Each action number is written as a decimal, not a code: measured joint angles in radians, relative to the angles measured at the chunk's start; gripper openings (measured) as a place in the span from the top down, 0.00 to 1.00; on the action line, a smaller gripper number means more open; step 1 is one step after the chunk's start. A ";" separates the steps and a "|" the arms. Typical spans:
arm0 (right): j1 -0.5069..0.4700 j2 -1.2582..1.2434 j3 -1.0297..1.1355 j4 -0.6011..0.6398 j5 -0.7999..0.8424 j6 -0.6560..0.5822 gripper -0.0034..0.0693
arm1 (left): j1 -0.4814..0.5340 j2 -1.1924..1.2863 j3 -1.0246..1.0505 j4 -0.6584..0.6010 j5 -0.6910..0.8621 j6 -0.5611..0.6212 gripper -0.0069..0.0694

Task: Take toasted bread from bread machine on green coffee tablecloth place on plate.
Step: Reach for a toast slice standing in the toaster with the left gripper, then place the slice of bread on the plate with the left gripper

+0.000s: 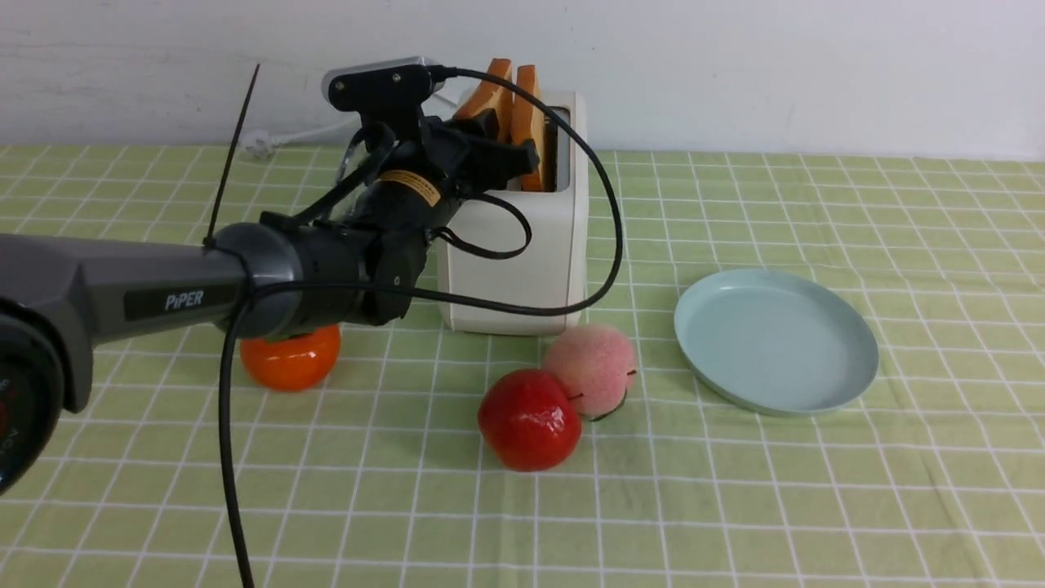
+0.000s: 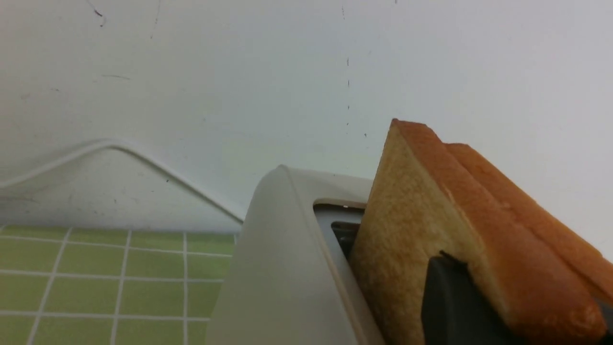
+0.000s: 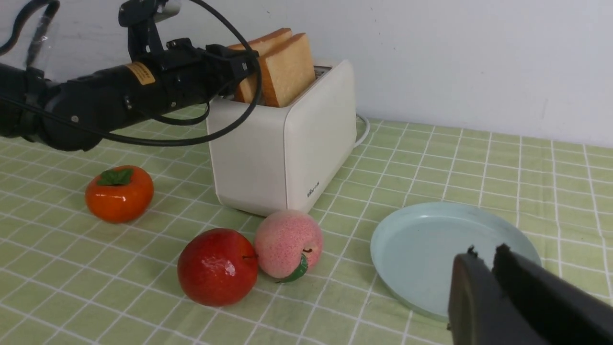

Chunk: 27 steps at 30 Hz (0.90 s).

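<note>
Front view: toaster (image 1: 513, 269) stands near the wall (image 1: 775, 73), slots running away from me. Left slice (image 1: 488, 96) and right slice (image 1: 527, 135) sit in it on edge, tops above the slots, broad faces sideways, long axis wallward. Left slice leans. My left tool (image 1: 504, 145) reaches over the toaster from its left, pinching the left slice. Black cable (image 1: 614, 220) loops across the toaster's front. Ahead of it, toward me: peach (image 1: 589, 367) and red apple (image 1: 531, 419), touching. Persimmon (image 1: 291, 359) front-left of it; plate (image 1: 775, 339) right of it, nearer me, on green tablecloth (image 1: 718, 490).

Left wrist view: one finger (image 2: 455, 302) lies against the left slice's face; right slice close behind. White cord (image 2: 167, 175) runs beside the toaster.

Right wrist view: right tool (image 3: 487, 256), before the plate, has tips close together; whether they meet, can't tell.
</note>
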 joint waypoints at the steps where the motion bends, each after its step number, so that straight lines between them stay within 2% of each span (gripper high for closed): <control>1: 0.000 0.000 0.000 0.003 -0.005 -0.002 0.86 | 0.000 -0.003 0.000 -0.002 0.000 0.002 0.77; 5: 0.000 0.000 0.000 0.013 -0.026 -0.002 0.86 | 0.000 -0.067 0.000 -0.026 0.003 0.054 0.77; 10: 0.000 0.000 0.000 0.014 -0.028 -0.003 0.86 | 0.000 -0.229 0.000 -0.007 -0.065 0.127 0.77; 13: 0.000 0.000 0.000 0.014 -0.022 -0.003 0.86 | -0.007 -0.308 -0.002 0.053 -0.070 0.084 0.77; 15: 0.000 0.000 0.000 0.015 -0.016 -0.004 0.86 | -0.029 -0.347 -0.007 0.128 -0.027 -0.012 0.77; 18: 0.000 0.000 0.000 0.017 -0.006 -0.005 0.86 | -0.086 -0.366 -0.009 0.291 0.095 -0.243 0.77; 22: 0.000 0.000 0.000 0.016 0.043 -0.005 0.86 | -0.201 -0.331 -0.008 0.689 0.311 -0.651 0.77; 23: 0.000 0.000 0.000 0.016 0.047 -0.005 0.86 | -0.210 -0.329 -0.008 0.709 0.315 -0.688 0.77; 24: 0.000 0.000 0.000 0.015 0.060 -0.005 0.86 | -0.222 -0.316 -0.008 0.784 0.327 -0.745 0.77; 25: 0.000 0.000 0.000 0.013 0.084 -0.005 0.86 | -0.246 -0.291 -0.010 0.906 0.333 -0.874 0.77; 27: 0.000 0.000 0.000 0.011 0.108 -0.005 0.86 | -0.255 -0.254 -0.028 1.032 0.334 -1.025 0.77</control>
